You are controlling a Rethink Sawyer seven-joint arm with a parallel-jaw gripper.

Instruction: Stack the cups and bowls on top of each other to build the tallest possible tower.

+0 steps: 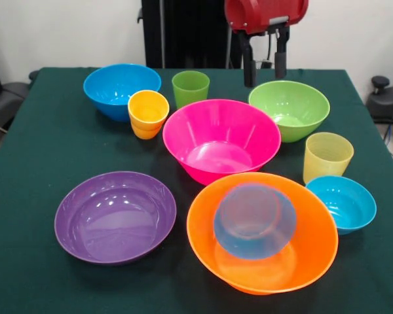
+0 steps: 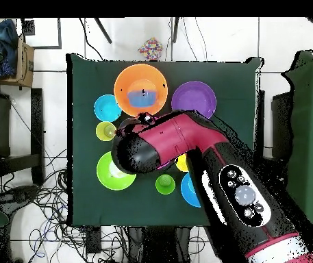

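Ten pieces of bright plastic sit spread over the green table, almost none of them stacked. The gripper hangs empty above the middle of the table, its two dark fingers parted with a clear gap between them, holding nothing. Lower down, toward the far side from it, stands the green bowl; the fingertips are high up, on the bowl's near side, and do not touch it.

The large pink bowl sits in the middle of the table, beside the green bowl and roughly below the gripper. Behind it stand the green cup and the yellow-orange cup, the latter touching the medium blue bowl as seen from the front. The ribbed pale yellow cup stands on the other side, just behind a small blue bowl. Nearest the camera lie the wide purple bowl and the large orange bowl, which holds the second small blue bowl, tilted on its side. From overhead, the red and black arm covers the pink bowl and much of the table's middle.
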